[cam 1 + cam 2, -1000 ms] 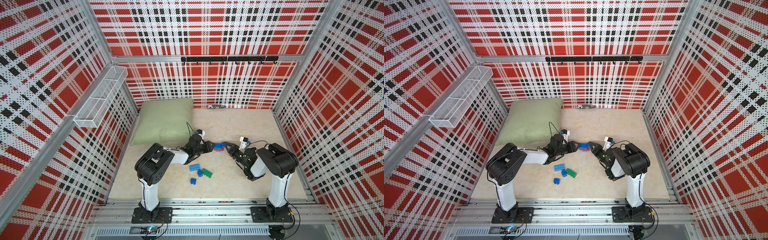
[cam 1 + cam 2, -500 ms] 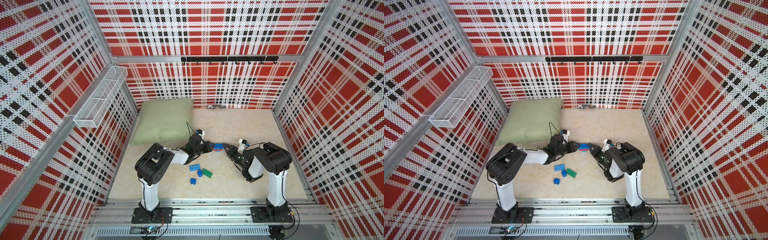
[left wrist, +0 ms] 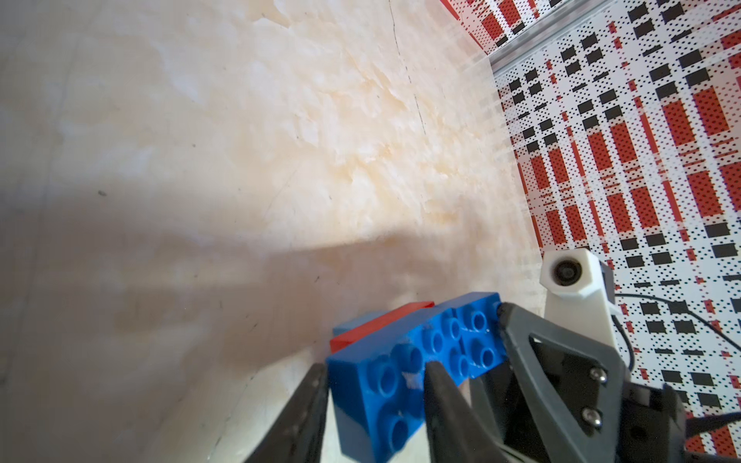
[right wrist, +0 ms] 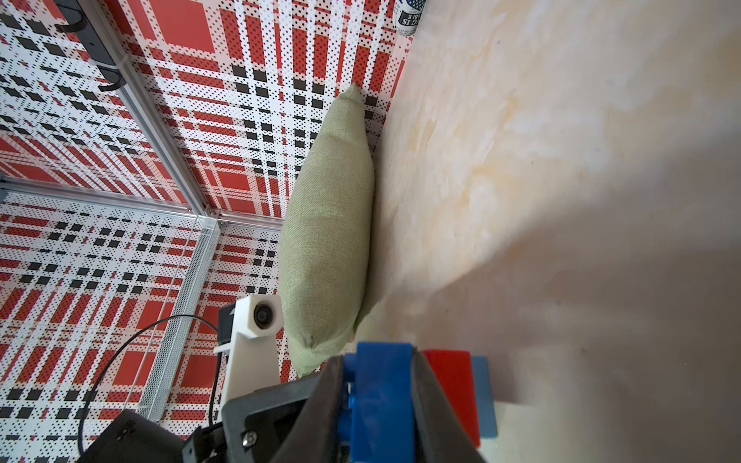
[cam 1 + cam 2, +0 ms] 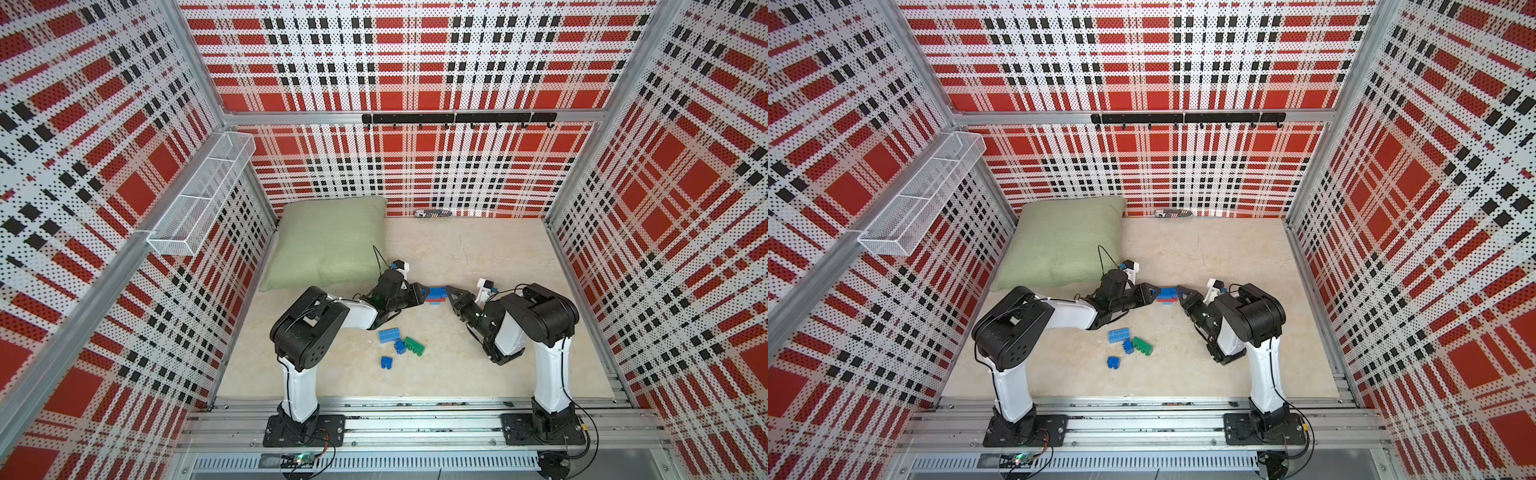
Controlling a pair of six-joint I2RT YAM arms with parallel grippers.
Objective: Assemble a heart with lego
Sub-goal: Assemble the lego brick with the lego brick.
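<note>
pillow (image 5: 328, 245): green, far-left corner of worktop (image 5: 478, 257); not involved.
loose bricks (image 5: 399, 345): 3 blue + 1 green, lying toward the arm bases, closer to L arm.
left end effector (image 3: 375, 366): narrow; fingers astride heart's left end, one on the stud face, one on the underside; still closing on it, no grip yet.
heart (image 5: 435, 294): partial, blue w/ a red layer; mid-worktop, directly btw both end effectors, touching each. Resting or lifted: can't tell.
right end effector (image 4: 377, 356): clamped tight on blue brick at heart's right end.
key relation: heart's long axis runs L–R, in line w/ both arms; neither nearer. Next brick prob. comes from loose bricks, but R arm likely lets go first.
</note>
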